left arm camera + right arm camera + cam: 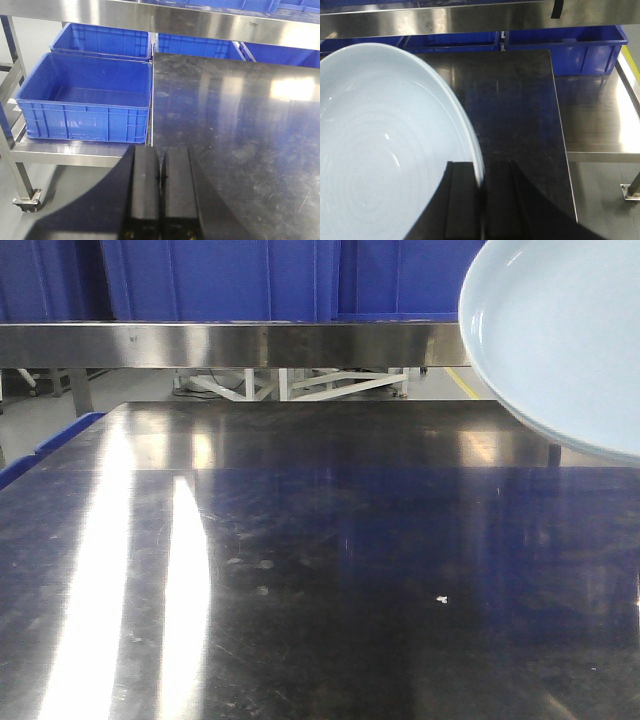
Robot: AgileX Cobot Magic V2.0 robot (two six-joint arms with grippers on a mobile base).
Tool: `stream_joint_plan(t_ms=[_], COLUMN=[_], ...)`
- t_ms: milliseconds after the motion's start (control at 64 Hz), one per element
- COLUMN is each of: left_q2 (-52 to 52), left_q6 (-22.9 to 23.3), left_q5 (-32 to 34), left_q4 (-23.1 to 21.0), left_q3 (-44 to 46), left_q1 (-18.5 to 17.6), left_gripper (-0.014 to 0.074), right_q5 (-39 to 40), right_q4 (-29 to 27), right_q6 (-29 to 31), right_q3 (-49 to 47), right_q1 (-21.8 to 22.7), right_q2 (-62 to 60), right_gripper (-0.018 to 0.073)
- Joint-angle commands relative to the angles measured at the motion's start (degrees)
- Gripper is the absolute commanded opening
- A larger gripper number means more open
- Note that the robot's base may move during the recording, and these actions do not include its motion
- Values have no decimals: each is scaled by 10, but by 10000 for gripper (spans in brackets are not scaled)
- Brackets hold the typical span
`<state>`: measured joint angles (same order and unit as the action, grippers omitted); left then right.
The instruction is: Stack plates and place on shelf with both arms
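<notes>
This looks like an industrial workshop or warehouse: stainless-steel table (320, 570) under a steel shelf (230, 344), blue plastic crates (85, 95) on a wheeled rack (75, 152) at left, yellow floor line (462, 383) far off.

Pale blue plate (560, 340) hangs tilted at top right, above the dark steel table (320, 570); steel shelf edge (230, 344) behind, blue crates (250, 280) beyond.

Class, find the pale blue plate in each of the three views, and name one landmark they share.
Front-facing: plate in the upper right corner, cut off by the frame.
Left wrist: not in it.
Right wrist: fills the left half, rim in the right gripper.
Shared landmark: the steel shelf edge across the top.
</notes>
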<state>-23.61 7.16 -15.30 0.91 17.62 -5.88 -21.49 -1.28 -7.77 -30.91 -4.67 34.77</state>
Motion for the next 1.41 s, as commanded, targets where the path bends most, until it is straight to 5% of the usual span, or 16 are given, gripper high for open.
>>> stream_joint_plan(t_ms=[0, 1390], left_q2=[-2, -2], left_q6=[5, 5], left_q5=[48, 48], left_q4=[-1, -1], left_q3=[16, 16], left_q1=[0, 0], left_gripper=[87, 87], right_q5=[55, 55], right_q4=[-3, -3], right_q6=[1, 1], right_q3=[-16, -16], right_q1=[5, 5], right_q2=[-2, -1], right_gripper=[15, 15])
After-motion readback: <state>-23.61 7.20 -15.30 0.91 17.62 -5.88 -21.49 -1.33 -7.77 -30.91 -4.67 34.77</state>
